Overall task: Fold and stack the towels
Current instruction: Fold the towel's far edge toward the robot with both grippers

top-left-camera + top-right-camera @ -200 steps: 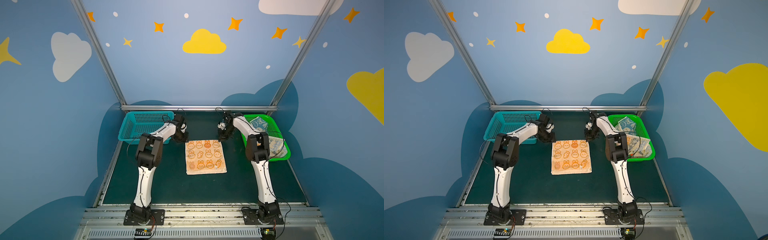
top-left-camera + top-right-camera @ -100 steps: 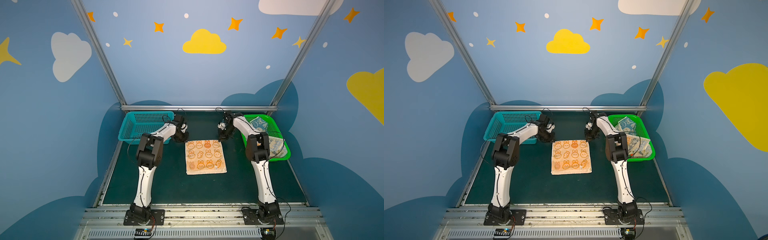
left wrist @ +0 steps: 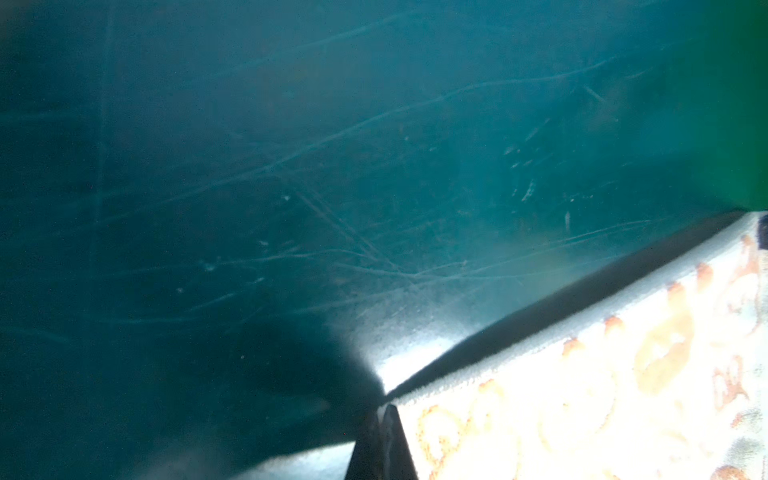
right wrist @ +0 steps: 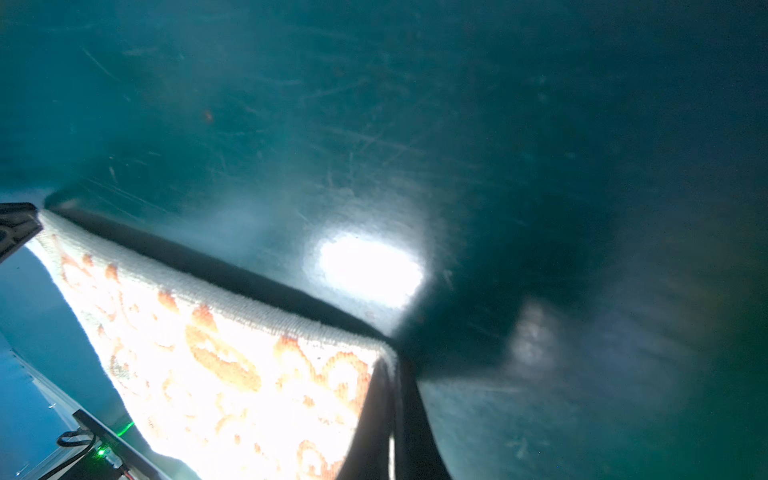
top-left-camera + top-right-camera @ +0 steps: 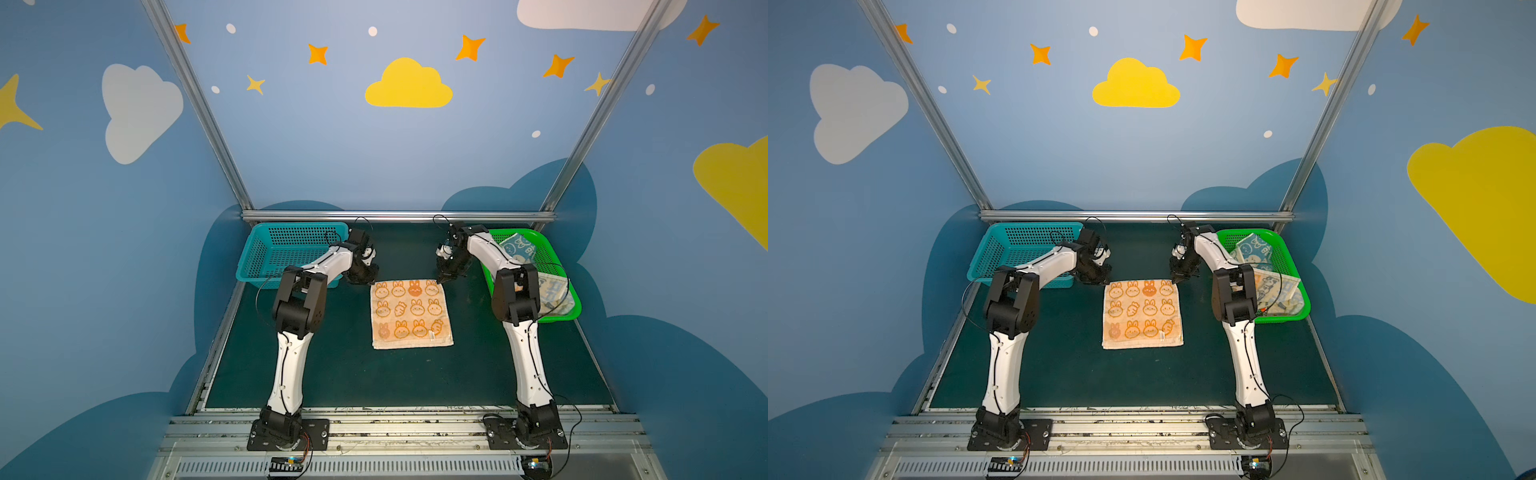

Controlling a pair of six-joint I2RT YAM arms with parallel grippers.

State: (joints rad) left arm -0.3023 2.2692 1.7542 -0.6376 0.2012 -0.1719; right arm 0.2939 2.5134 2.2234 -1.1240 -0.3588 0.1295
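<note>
The orange-cream towel (image 5: pixel 411 313) is seen spread flat at the middle of the mat (image 5: pixel 332 374), not yet folded. Its far corners are being pinched: one by the left gripper (image 5: pixel 371 279), one by the right gripper (image 5: pixel 441 279), each pressed tight on cloth, and the far edge is raised a little in the wrist views. The blue-cream towel (image 5: pixel 517 249) and the striped towel (image 5: pixel 552 291) lie rumpled in the green basket (image 5: pixel 557 318). Nothing is stacked; almost all of the task is judged to remain.

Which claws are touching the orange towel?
Touching, both. The right wrist view shows the right gripper shut on a corner of the towel; the left wrist view shows the left gripper pinching another corner.
</note>
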